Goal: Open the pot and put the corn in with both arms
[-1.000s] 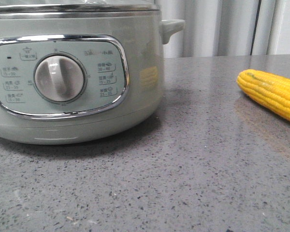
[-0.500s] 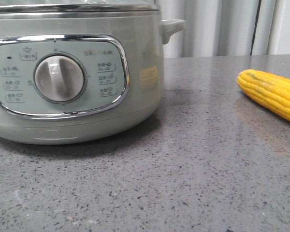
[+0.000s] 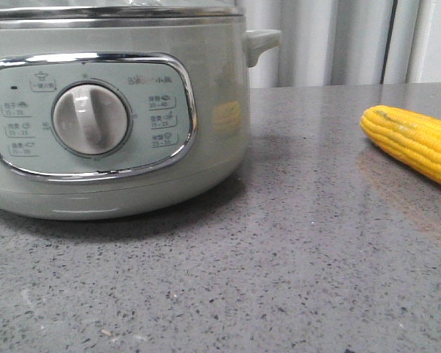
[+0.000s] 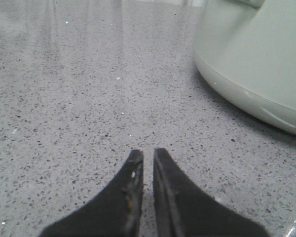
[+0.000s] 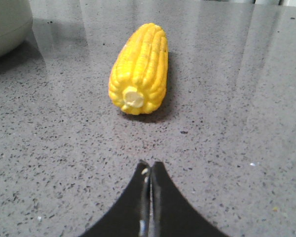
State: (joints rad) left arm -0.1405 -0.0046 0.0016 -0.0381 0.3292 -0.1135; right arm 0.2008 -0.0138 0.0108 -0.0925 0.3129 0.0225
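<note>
The pot [image 3: 213,95], pale grey-green with a chrome-framed panel and a round dial [image 3: 90,119], fills the left of the front view; its top is cut off above the steel rim. The yellow corn [image 3: 415,143] lies on the counter at the right. Neither gripper shows in the front view. My left gripper [image 4: 148,152] hovers low over the counter beside the pot's wall [image 4: 256,64], its jaws nearly together with nothing between them. My right gripper [image 5: 150,164] is shut and empty, a short way in front of the corn's [image 5: 138,66] stub end.
A grey speckled stone counter [image 3: 279,279] carries everything. The pot's small side handle [image 3: 261,40] sticks out toward the corn. Pale curtains [image 3: 331,40] hang behind the counter. A bit of the pot [image 5: 7,22] shows in a corner of the right wrist view.
</note>
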